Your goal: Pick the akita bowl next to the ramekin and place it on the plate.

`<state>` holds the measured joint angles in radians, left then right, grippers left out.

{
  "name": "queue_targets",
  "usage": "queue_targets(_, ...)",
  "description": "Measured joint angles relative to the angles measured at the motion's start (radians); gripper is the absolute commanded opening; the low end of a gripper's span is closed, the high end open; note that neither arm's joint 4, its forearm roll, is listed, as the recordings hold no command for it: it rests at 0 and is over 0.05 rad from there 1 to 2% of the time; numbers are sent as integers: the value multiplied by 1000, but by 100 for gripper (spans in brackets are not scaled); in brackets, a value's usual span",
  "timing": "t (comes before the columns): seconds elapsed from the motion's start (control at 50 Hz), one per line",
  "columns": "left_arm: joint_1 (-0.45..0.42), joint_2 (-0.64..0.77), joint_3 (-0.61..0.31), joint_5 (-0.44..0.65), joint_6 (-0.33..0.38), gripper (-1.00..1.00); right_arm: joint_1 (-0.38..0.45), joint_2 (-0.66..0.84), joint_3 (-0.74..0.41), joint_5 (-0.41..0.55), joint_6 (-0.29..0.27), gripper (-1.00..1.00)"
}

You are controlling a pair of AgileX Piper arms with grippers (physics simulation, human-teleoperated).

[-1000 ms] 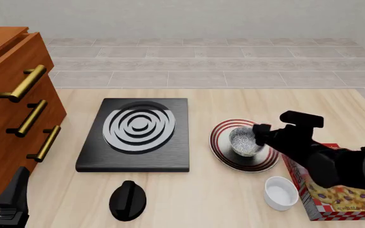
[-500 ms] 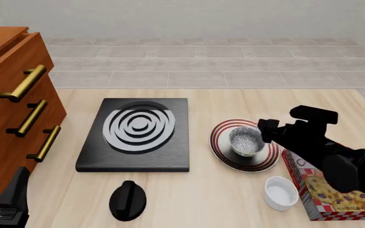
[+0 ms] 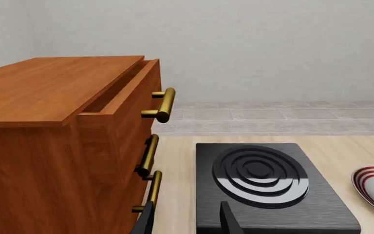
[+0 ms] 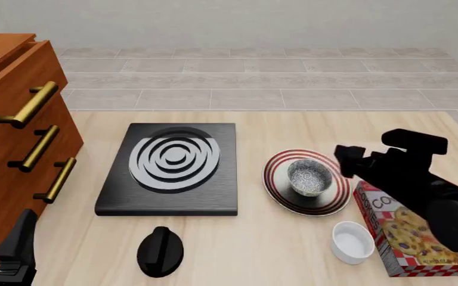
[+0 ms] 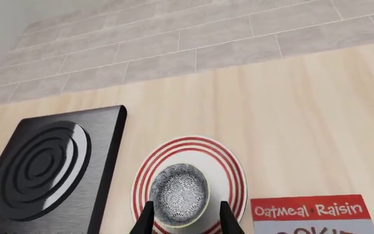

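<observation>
The speckled akita bowl [image 4: 309, 177] stands upright in the middle of the red-ringed plate [image 4: 279, 192], free of any grip. My right gripper [image 4: 347, 159] hovers just right of the plate, open and empty. In the right wrist view its fingers [image 5: 149, 217] frame the bowl [image 5: 179, 192] from above, apart from it, over the plate [image 5: 233, 165]. The white ramekin [image 4: 352, 241] sits on the table nearer the front, beside the cookie box. My left gripper [image 4: 14, 247] rests at the front left, open and empty, beside the cabinet.
A black stove [image 4: 173, 167] with white spiral rings lies left of the plate. A black knob-like object [image 4: 160, 250] sits in front of it. The wooden drawer cabinet [image 4: 14, 137] fills the left edge. An oatmeal-raisin cookie box [image 4: 408, 232] lies under my right arm.
My right gripper has drawn back to the right and slightly up, away from the bowl. The bowl stays put on the plate. The left arm has not moved.
</observation>
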<state>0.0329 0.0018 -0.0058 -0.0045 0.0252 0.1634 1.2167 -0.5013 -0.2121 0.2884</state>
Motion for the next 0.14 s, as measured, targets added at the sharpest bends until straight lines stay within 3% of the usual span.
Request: queue_targets(0.14,0,0,0,0,0,100,-8,-40,7,25,2,100)
